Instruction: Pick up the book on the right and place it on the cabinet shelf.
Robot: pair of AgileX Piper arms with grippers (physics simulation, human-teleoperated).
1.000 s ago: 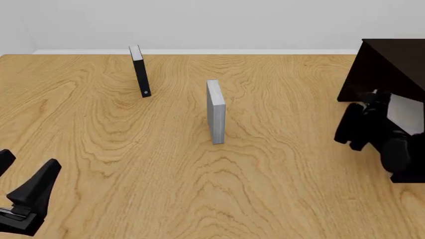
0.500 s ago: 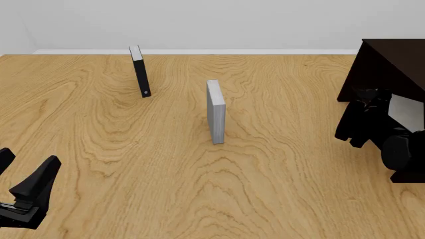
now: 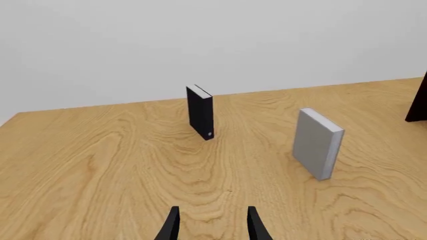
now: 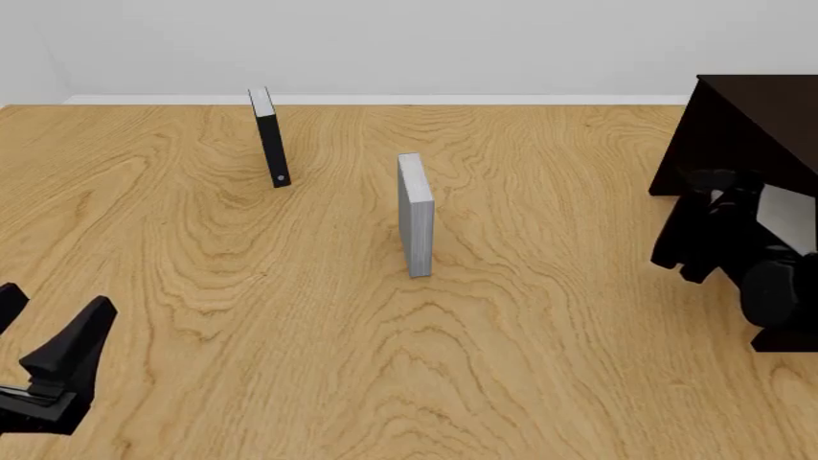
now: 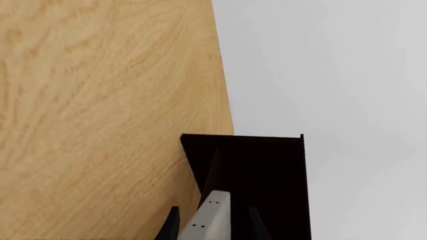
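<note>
Fingers of the right gripper (image 5: pixel 211 227) are open around the light-grey book (image 5: pixel 210 217), whose white page edge stands up between the two dark tips in the right wrist view, with the dark cabinet (image 5: pixel 257 180) directly beyond it. From the front, that right gripper (image 4: pixel 731 196) hangs at the table's right side, just in front of the almost black cabinet (image 4: pixel 748 120), and the book (image 4: pixel 788 218) shows as a pale grey slab tilted against the arm's dark links; whether it touches the cabinet I cannot tell, because the arm covers that spot. Well apart from all this, the left gripper (image 4: pixel 45 340) sits low at the near left corner with its fingers spread wide and nothing between them; the left wrist view shows the same gripper (image 3: pixel 212 225) with its two tips parted above bare wood. Out on the wooden table (image 4: pixel 320 316), a narrower, taller grey book (image 4: pixel 415 215) stands upright near the middle, and a thin black book (image 4: pixel 270 138) stands farther back and to the left, leaning slightly. These two books stand well apart from each other and from both grippers.
</note>
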